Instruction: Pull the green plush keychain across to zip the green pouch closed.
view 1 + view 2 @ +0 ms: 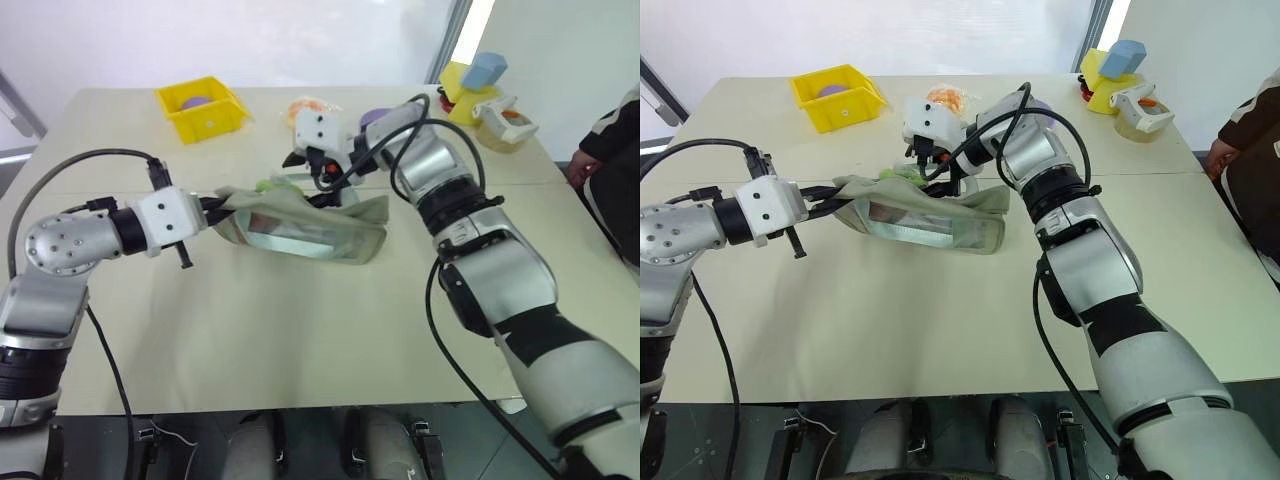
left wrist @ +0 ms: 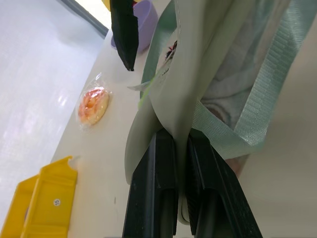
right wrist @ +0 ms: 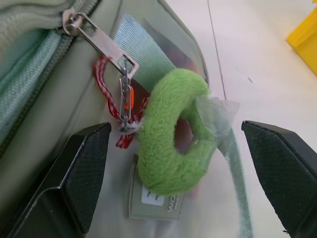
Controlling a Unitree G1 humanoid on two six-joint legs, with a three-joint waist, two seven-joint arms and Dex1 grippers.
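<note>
While the green pouch lies near the middle of the table in the left eye view, the left gripper is clamped on its left end and the right gripper hovers at its upper edge, by the green plush keychain. Farther back sit a yellow bin and an orange item in clear wrap. Seen from the left wrist, the two black fingers are pressed tight together on a fold of the pouch's fabric and its woven strap. From the right wrist, the fingers stand wide apart on either side of the keychain, a fuzzy ring hanging from the zipper pull, touching neither finger.
</note>
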